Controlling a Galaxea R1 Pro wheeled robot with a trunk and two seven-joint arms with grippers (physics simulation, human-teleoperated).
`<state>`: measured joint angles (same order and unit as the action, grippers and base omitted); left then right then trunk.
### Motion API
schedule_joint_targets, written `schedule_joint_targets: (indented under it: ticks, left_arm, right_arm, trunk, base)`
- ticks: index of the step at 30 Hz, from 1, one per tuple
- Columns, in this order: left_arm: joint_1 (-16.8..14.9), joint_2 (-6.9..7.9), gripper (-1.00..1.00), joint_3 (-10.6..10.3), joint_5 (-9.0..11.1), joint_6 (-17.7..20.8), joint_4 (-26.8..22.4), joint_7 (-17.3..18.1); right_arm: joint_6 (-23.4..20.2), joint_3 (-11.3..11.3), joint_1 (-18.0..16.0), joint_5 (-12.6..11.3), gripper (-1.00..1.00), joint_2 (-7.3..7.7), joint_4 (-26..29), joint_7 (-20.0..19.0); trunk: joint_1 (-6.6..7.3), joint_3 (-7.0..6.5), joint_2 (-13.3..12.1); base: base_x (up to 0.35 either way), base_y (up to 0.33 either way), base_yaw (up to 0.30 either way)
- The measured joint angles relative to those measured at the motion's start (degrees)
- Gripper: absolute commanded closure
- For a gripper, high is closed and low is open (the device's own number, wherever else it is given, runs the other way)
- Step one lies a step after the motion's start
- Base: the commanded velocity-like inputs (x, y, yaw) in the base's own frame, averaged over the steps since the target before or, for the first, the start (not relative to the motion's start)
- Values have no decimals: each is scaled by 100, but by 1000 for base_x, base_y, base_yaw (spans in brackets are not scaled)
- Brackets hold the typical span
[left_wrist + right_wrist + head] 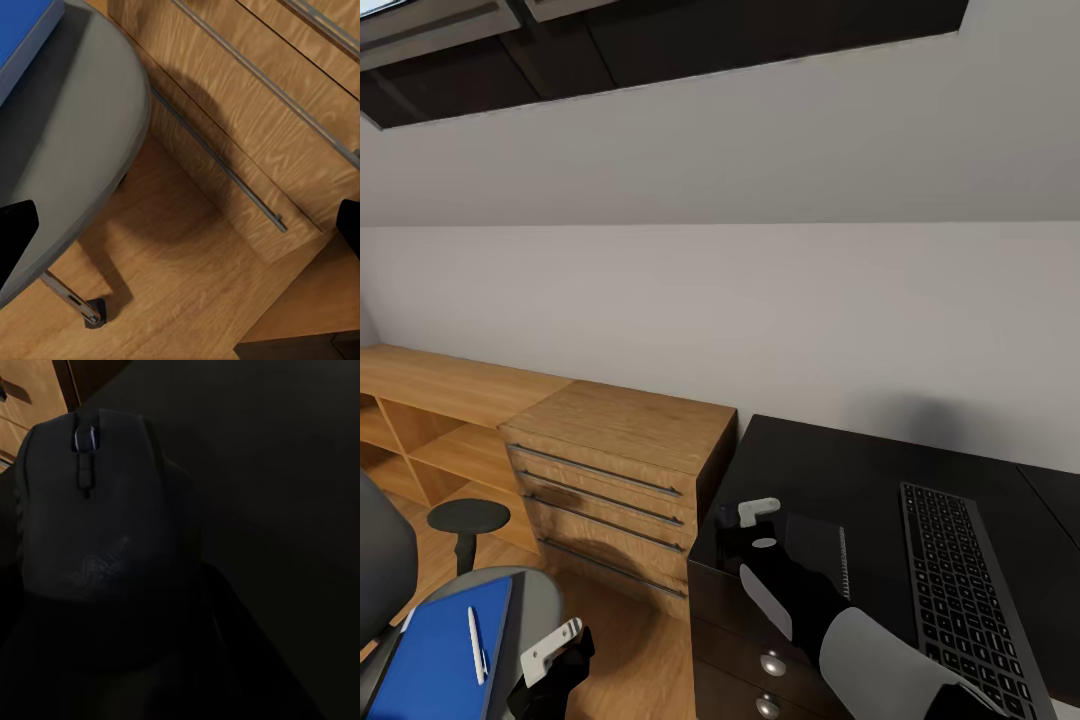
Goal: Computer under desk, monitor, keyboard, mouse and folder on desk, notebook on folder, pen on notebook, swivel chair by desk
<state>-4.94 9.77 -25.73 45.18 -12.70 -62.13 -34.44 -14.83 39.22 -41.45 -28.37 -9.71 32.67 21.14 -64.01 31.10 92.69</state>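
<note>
On the swivel chair's [532,600] grey seat lies the blue folder [435,660], and the white pen [475,645] rests on top of it. My left gripper [555,655] hangs open beside the seat's edge; in the left wrist view its fingers [15,240] stand wide apart above the wooden floor, with the seat [67,135] and a corner of the folder [22,30] nearby. Over the left front corner of the black desk [840,460], my right gripper [745,530] is shut on the black mouse [90,532]. The grey notebook [815,550] and the keyboard [960,590] lie on the desk.
A light-wood drawer chest [620,470] stands against the desk's left side, with a light-wood shelving unit [420,420] further left. The swivel chair's black armrest [468,520] stands in front of the shelves. The desk's drawers with silver knobs [773,663] face me.
</note>
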Motion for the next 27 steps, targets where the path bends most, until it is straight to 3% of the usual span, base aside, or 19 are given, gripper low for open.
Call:
schedule_joint_targets:
  ticks: [6,18,19,27]
  left_arm:
    - [-1,-1,-100,-1,-3,-3,0,0]
    - [0,0,-100,-1,-2,-4,3,0]
    - [0,2,-100,-1,-2,-4,3,0]
    - [-1,3,-100,0,-6,-6,2,0]
  right_arm:
    - [-13,4,4,-52,100,0,-6,-8]
    - [-11,4,4,-53,100,0,-6,-5]
    - [-11,4,4,-52,-100,0,-6,-5]
    - [-8,5,4,-63,-100,0,1,-2]
  trunk:
    - [65,-52,-119]
    - [66,-53,-121]
    - [66,-53,-121]
    - [87,-70,-159]
  base:
    - [0,0,0]
    - [0,0,0]
    - [0,0,0]
    - [0,0,0]
